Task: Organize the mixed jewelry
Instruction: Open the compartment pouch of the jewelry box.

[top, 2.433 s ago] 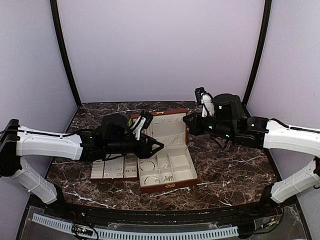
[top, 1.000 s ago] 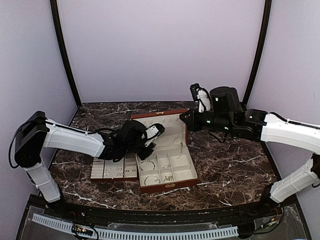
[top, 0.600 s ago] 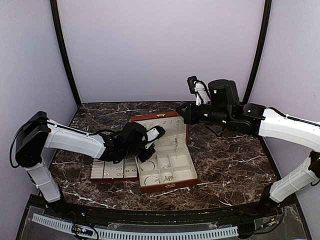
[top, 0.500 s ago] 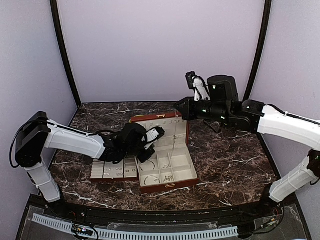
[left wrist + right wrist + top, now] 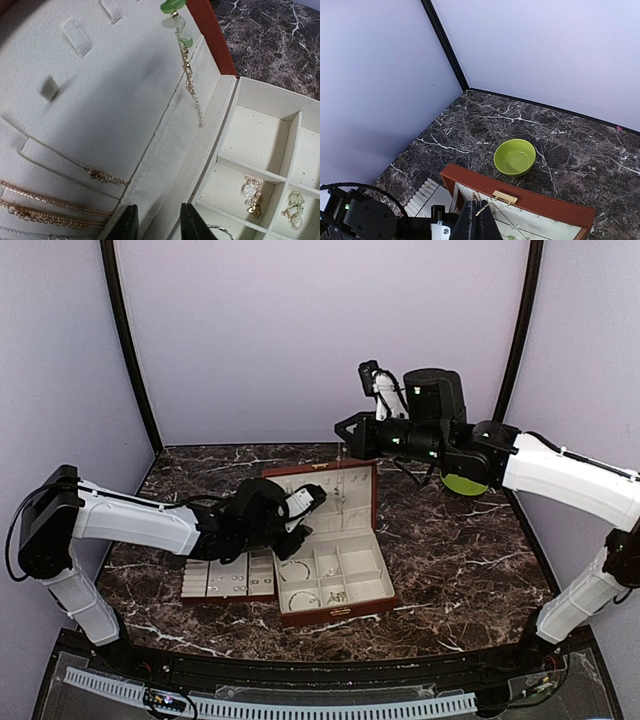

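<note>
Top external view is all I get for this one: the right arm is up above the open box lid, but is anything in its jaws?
Observer: Yes. The right gripper is shut on a fine gold bead chain, which dangles in front of the lid of the box.
Operator: What kind of beads?
Observer: The left wrist view shows green and pale ones on the chain's upper part, with plain gold links below.
Operator: And the left arm, low by the lid?
Observer: The left gripper has its jaws apart with nothing between them, close to the cream lid lining.
</note>
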You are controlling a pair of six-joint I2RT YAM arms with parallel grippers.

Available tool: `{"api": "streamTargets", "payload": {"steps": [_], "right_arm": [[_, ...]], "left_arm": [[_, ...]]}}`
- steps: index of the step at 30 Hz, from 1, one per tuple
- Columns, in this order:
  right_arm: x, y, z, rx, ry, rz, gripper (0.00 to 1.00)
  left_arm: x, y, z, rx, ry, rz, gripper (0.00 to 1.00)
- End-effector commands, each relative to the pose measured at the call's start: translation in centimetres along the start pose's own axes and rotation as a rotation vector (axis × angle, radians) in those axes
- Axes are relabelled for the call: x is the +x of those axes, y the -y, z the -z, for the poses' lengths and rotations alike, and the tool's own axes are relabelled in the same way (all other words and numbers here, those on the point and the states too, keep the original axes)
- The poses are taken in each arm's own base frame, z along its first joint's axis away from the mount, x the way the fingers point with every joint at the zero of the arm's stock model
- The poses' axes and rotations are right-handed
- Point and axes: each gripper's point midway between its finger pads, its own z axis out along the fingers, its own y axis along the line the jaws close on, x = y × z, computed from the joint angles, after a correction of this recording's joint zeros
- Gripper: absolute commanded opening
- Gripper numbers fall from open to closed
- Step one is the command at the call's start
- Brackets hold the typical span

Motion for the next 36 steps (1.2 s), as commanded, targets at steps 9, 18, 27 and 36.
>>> {"api": "streamTargets", "payload": {"steps": [9, 18, 27, 36], "right_arm": [[-2.2, 0.6, 1.0, 0.018, 0.073, -0.011, 0.0], [-1.8, 1.5, 1.7, 0.016, 0.076, -0.039, 0.0], [-1.3, 1.7, 1.8, 0.001, 0.07, -0.055, 0.0], [-1.1, 2.0, 1.6, -0.003, 0.065, -0.063, 0.0]], "left_arm": [[-3.6, -0.8, 0.3, -0.038, 0.053, -0.065, 0.37], [-4.2, -0.7, -1.5, -0.064, 0.051, -0.111, 0.38], [-4.6, -1.2, -2.1, -0.108, 0.072, -0.131, 0.38], [-6.7, -0.7, -1.1, -0.066, 0.144, -0.122, 0.41]]}}
